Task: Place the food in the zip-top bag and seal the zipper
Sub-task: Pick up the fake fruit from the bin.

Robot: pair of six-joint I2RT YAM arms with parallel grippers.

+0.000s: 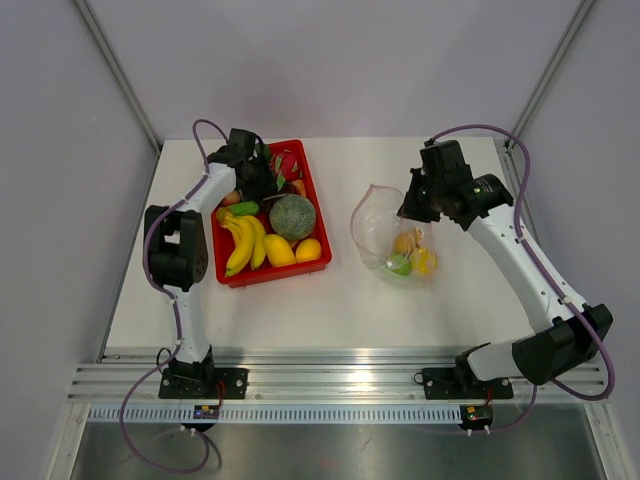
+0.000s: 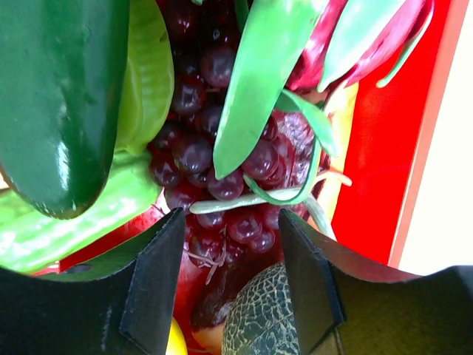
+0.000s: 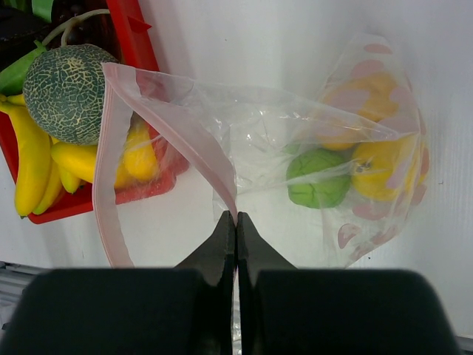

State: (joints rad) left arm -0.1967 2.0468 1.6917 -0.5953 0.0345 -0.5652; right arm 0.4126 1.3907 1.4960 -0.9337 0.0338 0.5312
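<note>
The left pincer (image 2: 230, 244), jaws parted, hangs directly over the grapes (image 2: 199, 155) in the red tray (image 1: 275, 274) at upper left, while the right pincer (image 3: 236, 225) clenches the zip-top bag (image 3: 295, 133) by its mouth, centre-right.

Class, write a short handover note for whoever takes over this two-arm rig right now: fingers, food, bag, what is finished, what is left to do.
Left gripper: open, poised over the dark purple toy grape bunch in the red plastic tray, nothing gripped.
Right gripper: shut on the mouth edge of the clear crinkly zip-top bag, holding it open.
Done: a green round fruit and yellow pieces lie inside the bag.
Left to do: the netted grey-green melon, yellow bananas, grapes and other toys are in the tray; the pink zipper strip is unsealed.
</note>
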